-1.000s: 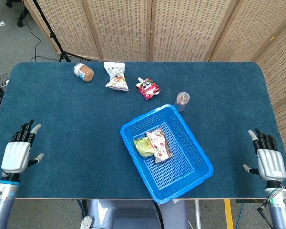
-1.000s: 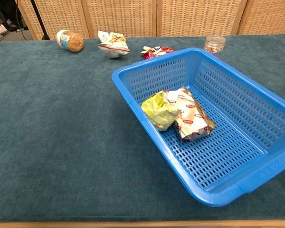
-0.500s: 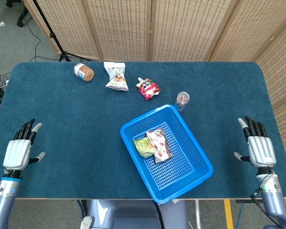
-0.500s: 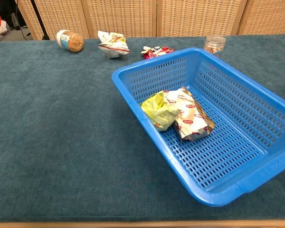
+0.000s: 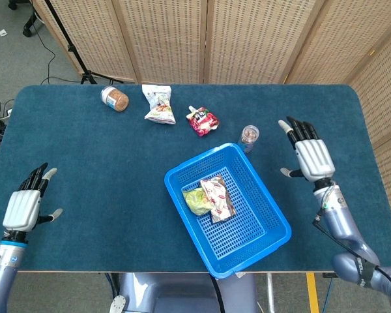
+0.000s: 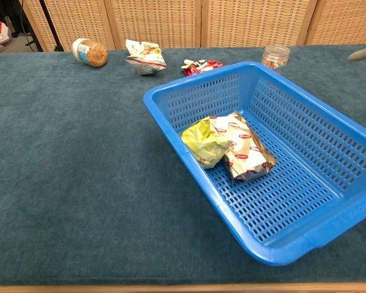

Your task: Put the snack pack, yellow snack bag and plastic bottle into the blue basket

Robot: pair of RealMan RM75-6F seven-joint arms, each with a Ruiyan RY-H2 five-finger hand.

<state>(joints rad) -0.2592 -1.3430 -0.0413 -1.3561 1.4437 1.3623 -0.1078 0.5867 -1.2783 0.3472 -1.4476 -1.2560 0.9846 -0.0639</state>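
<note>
— Inside the perforated blue basket (image 5: 251,225)? — Crinkled yellow bag (image 5: 197,201) and foil snack pack (image 5: 217,197). — Bottle? — Clear plastic bottle (image 5: 249,136) stands behind it. Left hand (image 5: 21,210) and right hand (image 5: 311,156) spread, empty.

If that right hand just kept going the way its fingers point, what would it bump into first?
The woven screen behind the table, as far as the head view shows: the right hand points up-left over bare blue tablecloth, passing right of the small clear plastic bottle. Height is unclear.

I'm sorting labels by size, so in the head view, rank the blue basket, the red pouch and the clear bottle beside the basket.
1. Blue plastic basket, by far the largest.
2. Red snack pouch.
3. Clear plastic bottle, only slightly smaller than the pouch, seen partly from above, so that ranking is unsure.
</note>
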